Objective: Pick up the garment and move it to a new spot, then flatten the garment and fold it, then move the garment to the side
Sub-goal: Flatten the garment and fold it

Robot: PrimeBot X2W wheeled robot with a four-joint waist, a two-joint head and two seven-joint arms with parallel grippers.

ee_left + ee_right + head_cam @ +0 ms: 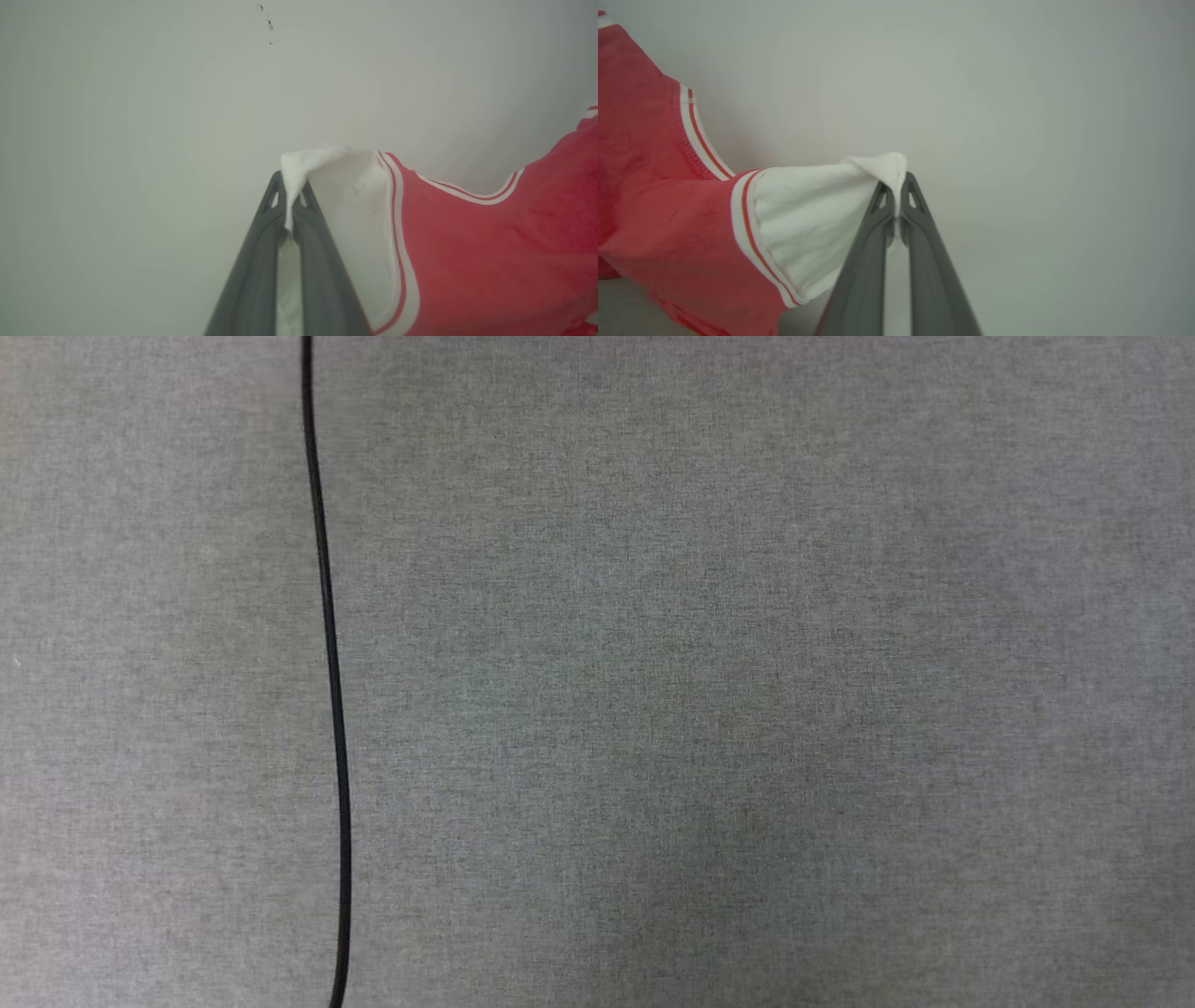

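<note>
Now left and right jaws clamp the garment [490, 261] by white sleeves [808, 224], seemingly aloft.

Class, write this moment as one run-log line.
garment: held between both grippers | left gripper: shut on garment | right gripper: shut on garment

1. a grey woven fabric surface [747, 672] spreads flat and evenly textured across the head view.
2. a thin black cable [329, 644] crosses it left of centre, running from far edge to near edge in a slight bend.
3. a plain pale wall [117, 140] backs the left wrist view, with small dark specks [269, 23] near the top.
</note>
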